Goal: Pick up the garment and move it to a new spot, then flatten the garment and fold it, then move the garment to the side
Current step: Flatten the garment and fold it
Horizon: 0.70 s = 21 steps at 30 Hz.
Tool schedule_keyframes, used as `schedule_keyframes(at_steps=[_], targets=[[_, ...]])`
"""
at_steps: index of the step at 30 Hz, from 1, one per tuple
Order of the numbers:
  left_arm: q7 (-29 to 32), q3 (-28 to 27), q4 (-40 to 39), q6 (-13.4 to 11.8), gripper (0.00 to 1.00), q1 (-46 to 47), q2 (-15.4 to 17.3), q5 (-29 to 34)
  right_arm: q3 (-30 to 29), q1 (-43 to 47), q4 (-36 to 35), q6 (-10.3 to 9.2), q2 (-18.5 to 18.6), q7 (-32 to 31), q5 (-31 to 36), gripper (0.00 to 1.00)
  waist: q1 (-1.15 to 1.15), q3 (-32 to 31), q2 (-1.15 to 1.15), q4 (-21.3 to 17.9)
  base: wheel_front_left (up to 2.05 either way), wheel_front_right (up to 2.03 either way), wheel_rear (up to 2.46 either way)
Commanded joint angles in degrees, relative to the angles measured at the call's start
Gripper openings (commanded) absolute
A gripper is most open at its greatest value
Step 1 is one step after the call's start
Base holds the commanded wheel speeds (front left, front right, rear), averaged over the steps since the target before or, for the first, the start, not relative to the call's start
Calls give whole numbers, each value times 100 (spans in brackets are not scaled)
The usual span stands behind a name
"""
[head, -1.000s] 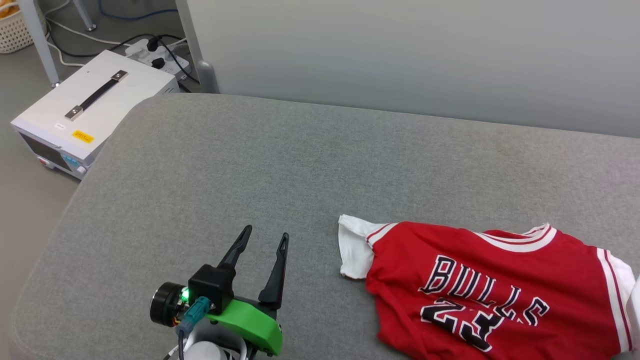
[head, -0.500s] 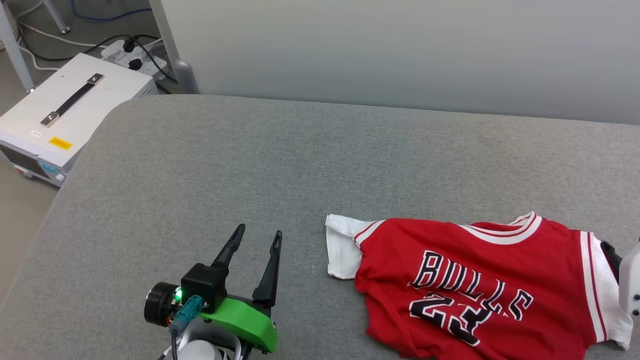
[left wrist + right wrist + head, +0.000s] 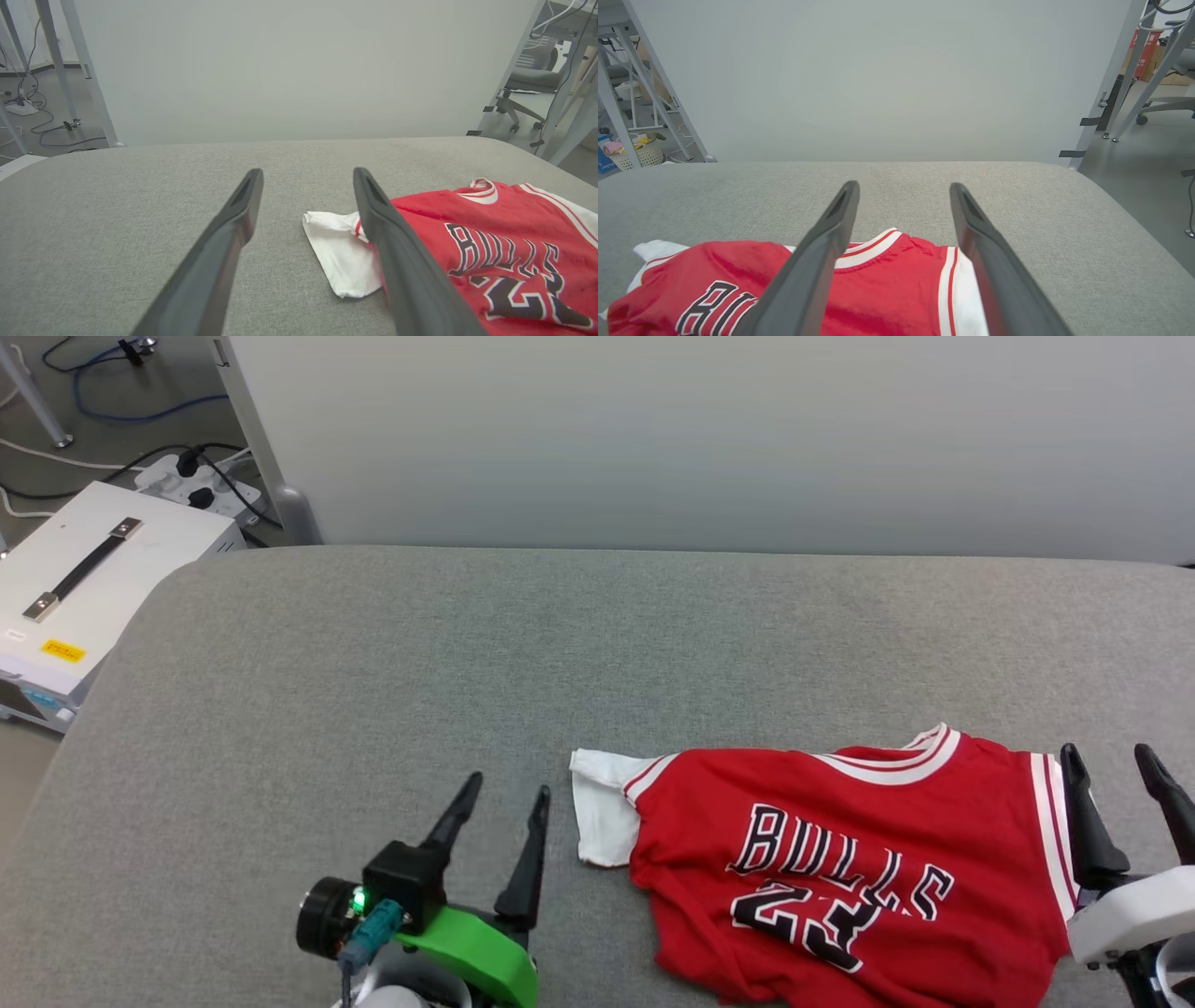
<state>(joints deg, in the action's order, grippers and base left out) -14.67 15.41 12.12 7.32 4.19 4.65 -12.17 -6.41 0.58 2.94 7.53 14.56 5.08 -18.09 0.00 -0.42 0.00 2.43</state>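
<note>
The shirt (image 3: 840, 859) is lying front-up on the grey desk (image 3: 373, 663). The left gripper (image 3: 509, 784) and right gripper (image 3: 1105, 749) are both standing open, one waiting at each side, likely getting ready to grab it.

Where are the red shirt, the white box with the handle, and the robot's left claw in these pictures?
shirt (image 3: 840, 868): head view, amid the black chest lettering.
white box (image 3: 140, 583): head view, on its flat top beside the handle.
left gripper (image 3: 509, 784): head view, midway between its two fingertips.
</note>
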Motion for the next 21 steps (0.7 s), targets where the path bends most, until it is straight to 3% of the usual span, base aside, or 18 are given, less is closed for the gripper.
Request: schedule_keyframes(at_steps=[1,11,14,21], targets=[[-33,115,47,16,100,-75,22,4,-41,74,-71,-4,-43,125,104,100,0,35,0,-70,0,0,0],[135,157,265,16,100,336,131,-193,-191,71,-705,-4,-215,125,350,100,0,396,0,-332,0,0,0],[1022,197,433,5,100,655,169,-413,-195,78,-809,-4,-270,100,426,100,0,535,0,-374,0,0,0],[4011,335,251,-217,100,1217,157,-887,-147,54,-808,-4,-372,126,555,100,0,828,0,-469,0,0,0]])
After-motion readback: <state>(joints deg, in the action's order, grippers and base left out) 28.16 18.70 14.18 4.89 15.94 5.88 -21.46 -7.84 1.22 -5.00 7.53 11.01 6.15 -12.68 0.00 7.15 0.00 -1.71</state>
